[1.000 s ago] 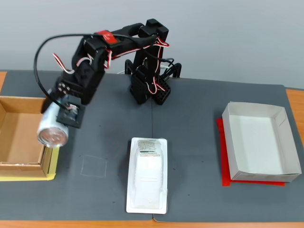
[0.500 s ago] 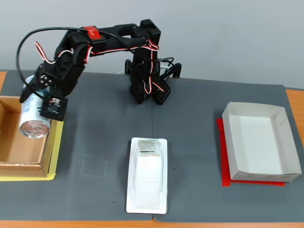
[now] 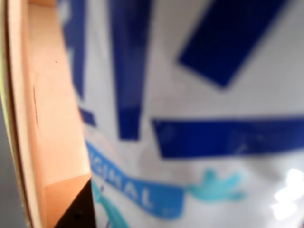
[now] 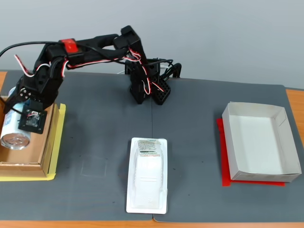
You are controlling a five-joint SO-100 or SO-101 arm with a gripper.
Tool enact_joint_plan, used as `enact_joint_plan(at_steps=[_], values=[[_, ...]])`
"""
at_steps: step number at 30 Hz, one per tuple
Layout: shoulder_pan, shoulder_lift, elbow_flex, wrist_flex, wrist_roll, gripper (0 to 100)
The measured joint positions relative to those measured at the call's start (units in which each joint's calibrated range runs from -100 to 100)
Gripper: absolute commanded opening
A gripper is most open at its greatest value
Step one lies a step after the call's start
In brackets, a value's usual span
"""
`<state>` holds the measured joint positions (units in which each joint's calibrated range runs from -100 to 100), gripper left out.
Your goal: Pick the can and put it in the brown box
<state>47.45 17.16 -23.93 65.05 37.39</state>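
The can (image 4: 13, 133), white with a silver end, hangs over the brown box (image 4: 28, 167) at the far left of the fixed view, its end facing the camera. My gripper (image 4: 21, 118) is shut on the can's upper part. In the wrist view the can (image 3: 199, 114) fills the frame close up, white with dark blue lettering and light-blue graphics, and a wall of the brown box (image 3: 52, 123) runs down the left side. A black fingertip shows at the lower left of the wrist view.
A white plastic blister tray (image 4: 147, 175) lies at the front centre of the dark mat. A white rectangular box (image 4: 260, 141) on a red sheet stands at the right. The arm's base (image 4: 145, 88) is at the back centre. Yellow tape edges the brown box.
The arm has swung left with the can, from beside the brown box's right wall to over the box's inside.
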Motion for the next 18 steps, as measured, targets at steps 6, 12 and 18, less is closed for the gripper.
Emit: enact_joint_plan(at_steps=[6,12,18], values=[[1.9,8.4,-8.1,-4.6,0.0,12],[2.5,12.8,-11.4,-6.8,0.0,12],[2.4,15.0,-11.6,-6.9,0.0,12]])
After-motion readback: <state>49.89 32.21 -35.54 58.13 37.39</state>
